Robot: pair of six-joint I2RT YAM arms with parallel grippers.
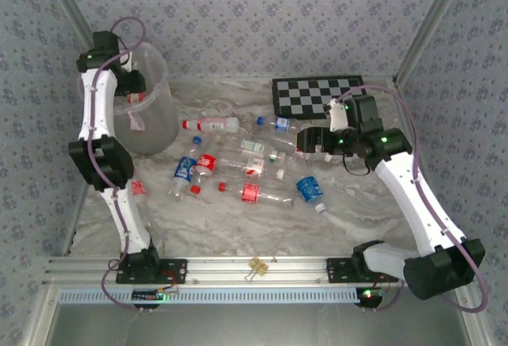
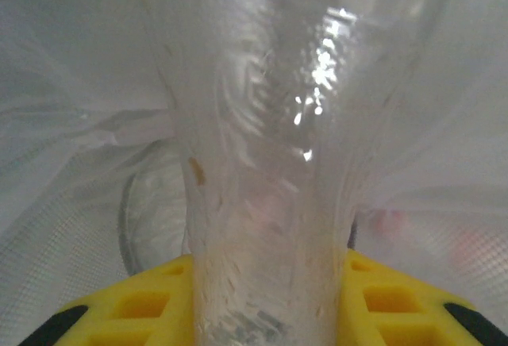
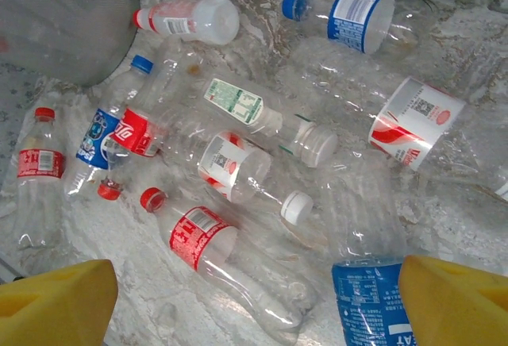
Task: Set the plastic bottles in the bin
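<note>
Pinching clear plastic bottle point(image 2: 270, 124) in left gripper point(image 2: 270, 298) over frosted round bin point(image 1: 155, 128) for release; right gripper point(image 3: 254, 271) agape, empty.

You see the plastic bottles point(image 3: 198, 239) clear, with red, blue or white labels and caps. The bin point(image 1: 155, 120) is frosted white. The table point(image 1: 238, 231) has a grey-white marble pattern, the checkerboard point(image 1: 316, 96) is black and white, and the walls point(image 1: 262, 13) carry small blue-grey flowers. The fingers point(image 3: 55, 306) are yellow.
</note>
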